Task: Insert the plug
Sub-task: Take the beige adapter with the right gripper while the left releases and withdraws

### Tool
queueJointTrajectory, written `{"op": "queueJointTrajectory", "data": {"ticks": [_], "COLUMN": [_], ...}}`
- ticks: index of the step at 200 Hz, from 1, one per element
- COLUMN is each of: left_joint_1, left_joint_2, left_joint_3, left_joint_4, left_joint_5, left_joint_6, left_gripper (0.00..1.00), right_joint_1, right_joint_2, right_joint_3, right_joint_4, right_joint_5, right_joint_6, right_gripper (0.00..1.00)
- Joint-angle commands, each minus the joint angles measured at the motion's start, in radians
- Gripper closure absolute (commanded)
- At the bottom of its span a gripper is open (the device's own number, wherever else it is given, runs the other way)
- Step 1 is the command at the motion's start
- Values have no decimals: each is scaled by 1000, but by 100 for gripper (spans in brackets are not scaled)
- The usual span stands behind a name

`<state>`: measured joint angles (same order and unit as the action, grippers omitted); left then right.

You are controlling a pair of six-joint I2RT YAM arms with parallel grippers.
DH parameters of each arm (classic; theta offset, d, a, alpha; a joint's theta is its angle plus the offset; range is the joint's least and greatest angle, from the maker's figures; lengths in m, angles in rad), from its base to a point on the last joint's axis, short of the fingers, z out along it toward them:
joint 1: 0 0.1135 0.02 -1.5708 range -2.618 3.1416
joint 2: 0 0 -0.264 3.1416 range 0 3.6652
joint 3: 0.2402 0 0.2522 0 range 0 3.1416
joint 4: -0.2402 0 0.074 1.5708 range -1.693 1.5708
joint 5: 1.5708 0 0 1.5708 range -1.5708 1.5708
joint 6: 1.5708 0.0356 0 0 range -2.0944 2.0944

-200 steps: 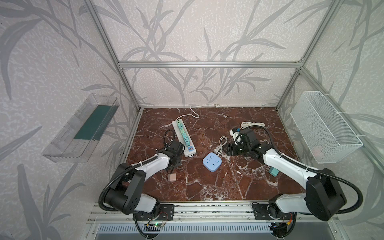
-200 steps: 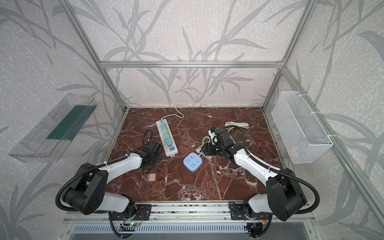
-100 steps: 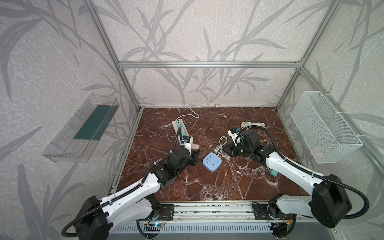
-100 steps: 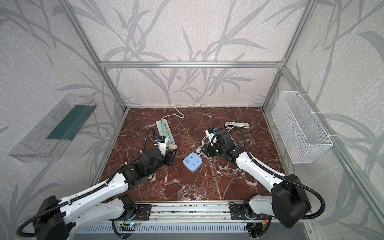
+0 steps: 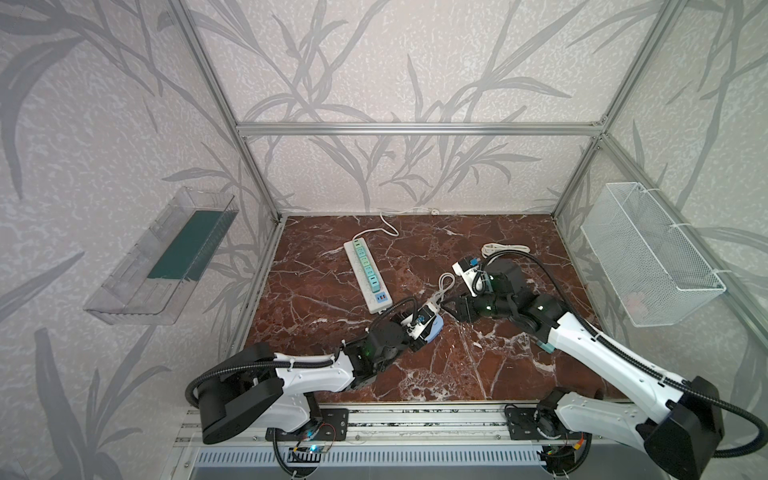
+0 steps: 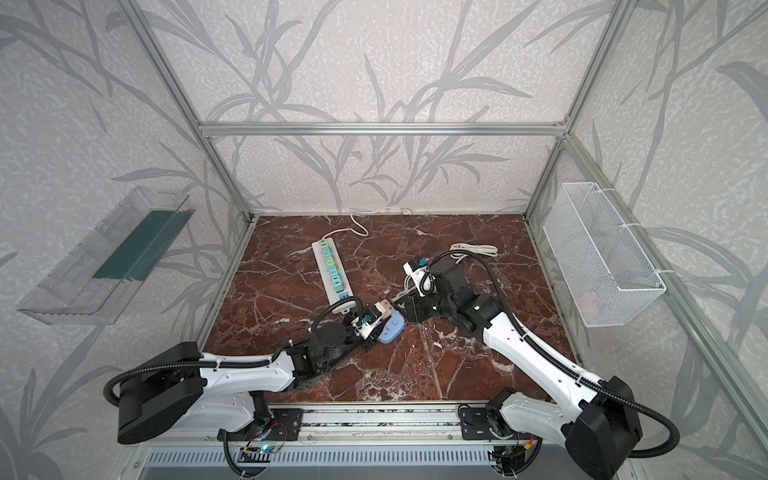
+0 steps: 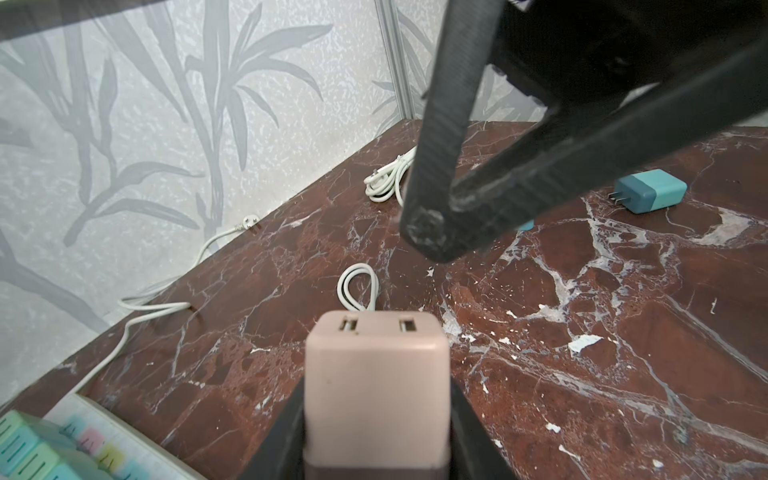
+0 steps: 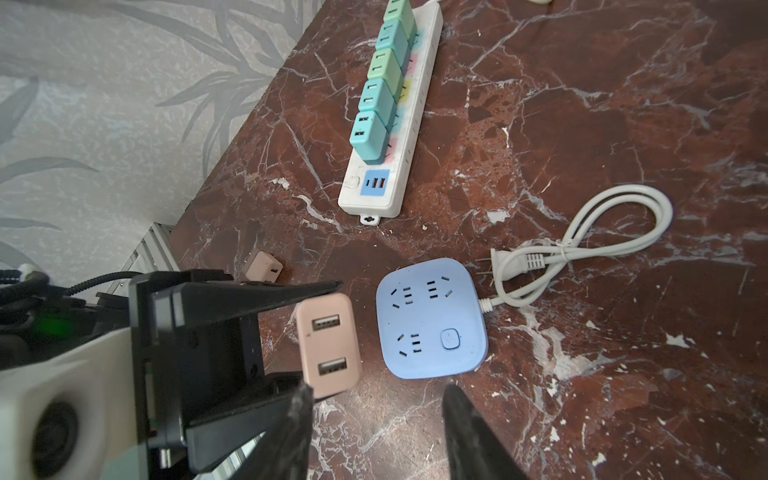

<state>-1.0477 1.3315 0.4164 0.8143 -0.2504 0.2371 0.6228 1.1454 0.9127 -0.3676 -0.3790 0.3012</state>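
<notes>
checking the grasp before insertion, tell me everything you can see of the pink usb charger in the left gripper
The pink charger is a small, rounded block of matte plastic with two USB ports on one face. The left gripper is shut on it, clamping two opposite sides. It looks lifted off the marble table, close beside the blue socket block without touching it. Its prongs are hidden.

The left gripper [image 8: 320, 332] carries the pink charger [image 8: 328, 345] from the power strip [image 5: 368, 270] up to the blue socket cube [image 8: 432, 320]. The right gripper [image 8: 376, 390] draws nearer.
</notes>
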Motion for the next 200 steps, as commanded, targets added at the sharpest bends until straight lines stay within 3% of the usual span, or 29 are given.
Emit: {"op": "queueJointTrajectory", "data": {"ticks": [1, 41, 78, 101, 117, 138, 148, 159, 168, 177, 200], "left_joint_1": [-5, -10, -15, -17, -15, -16, -16, -16, -16, -15, -10], "left_joint_2": [-8, -36, -56, -63, -54, -62, -78, -104, -136, -184, -330], "left_joint_3": [-2, -5, -2, -5, -5, -12, -25, -49, -66, -83, -101], "left_joint_4": [112, 74, 47, 44, 51, 58, 62, 73, 68, 32, -149], "left_joint_5": [24, 53, 49, 56, 21, -69, -110, -150, -172, -193, -355], "left_joint_6": [70, 73, 80, 80, 68, 21, -11, -68, -100, -148, -334], "left_gripper": [100, 100, 100, 100, 64, 35, 26, 9, 1, 1, 1], "right_joint_1": [12, 44, 49, 51, 51, 51, 51, 51, 51, 51, 63], "right_joint_2": [21, 97, 152, 136, 130, 115, 108, 108, 107, 112, 143], "right_joint_3": [51, 95, 152, 150, 157, 167, 182, 205, 204, 195, 151], "right_joint_4": [-57, -46, -69, -47, -48, -82, -127, -191, -219, -231, -192], "right_joint_5": [-71, -101, -129, -160, -171, -107, -26, 91, 180, 230, 192], "right_joint_6": [-17, -11, 7, 23, 30, 4, -30, -83, -108, -127, -123], "right_gripper": [47, 48, 93, 100, 100, 100, 100, 100, 100, 100, 100]}}
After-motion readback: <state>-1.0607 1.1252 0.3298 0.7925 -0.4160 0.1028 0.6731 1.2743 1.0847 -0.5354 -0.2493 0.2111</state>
